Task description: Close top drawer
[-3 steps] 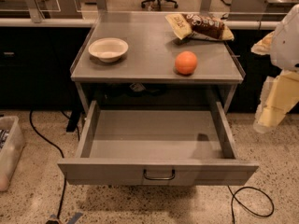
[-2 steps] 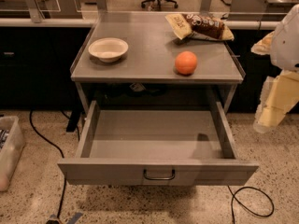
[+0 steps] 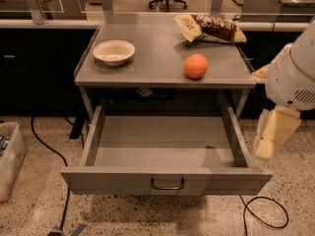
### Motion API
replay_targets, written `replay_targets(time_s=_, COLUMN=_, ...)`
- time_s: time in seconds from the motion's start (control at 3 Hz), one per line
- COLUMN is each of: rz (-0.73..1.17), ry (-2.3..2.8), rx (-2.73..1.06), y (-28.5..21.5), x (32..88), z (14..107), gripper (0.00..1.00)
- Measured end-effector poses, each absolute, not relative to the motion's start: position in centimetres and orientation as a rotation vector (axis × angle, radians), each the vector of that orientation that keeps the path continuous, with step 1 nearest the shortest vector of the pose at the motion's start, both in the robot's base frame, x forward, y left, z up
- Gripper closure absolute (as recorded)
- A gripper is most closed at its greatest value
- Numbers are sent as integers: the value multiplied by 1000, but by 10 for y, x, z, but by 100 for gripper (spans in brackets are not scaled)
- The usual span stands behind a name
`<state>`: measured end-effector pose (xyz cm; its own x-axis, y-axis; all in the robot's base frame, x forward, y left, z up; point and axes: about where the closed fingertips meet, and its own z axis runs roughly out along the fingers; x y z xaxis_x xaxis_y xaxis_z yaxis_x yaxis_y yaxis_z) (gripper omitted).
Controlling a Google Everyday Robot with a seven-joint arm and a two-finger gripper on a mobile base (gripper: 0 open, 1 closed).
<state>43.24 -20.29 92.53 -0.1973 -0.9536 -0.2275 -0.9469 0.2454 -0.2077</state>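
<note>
Editor: Where does the top drawer stand?

Photographer: Pulled far out from under the grey metal table. Its flat front panel faces the camera, with the small dark handle at the panel's centre. The drawer's grey floor and both side walls are in full view.

Editor: And the robot?

Photographer: At the right edge of the view. The white, rounded arm comes in from the right, about level with the tabletop's front corner. The pale cream gripper hangs below it, tilted down and to the left. It is outside the drawer, just beside the right wall and apart from it (well away from the handle). The gripper is spread wide open.

Editor: On the tabletop?

Photographer: A white bowl at the left, an orange near the front right, and a crumpled snack bag at the back right.

Editor: The floor?

Photographer: Speckled, with a dark cable looping below the gripper and a clear plastic bin at the left edge.
</note>
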Motion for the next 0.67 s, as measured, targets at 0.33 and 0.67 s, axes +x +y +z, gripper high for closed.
replay_targets(time_s=0.33, rz=35, ry=2214, rx=-1756, y=-181, x=418, z=867, gripper=0)
replay_targets(time_s=0.67, rz=94, ry=2256, rx=-1767, y=-158, x=394, z=802, gripper=0)
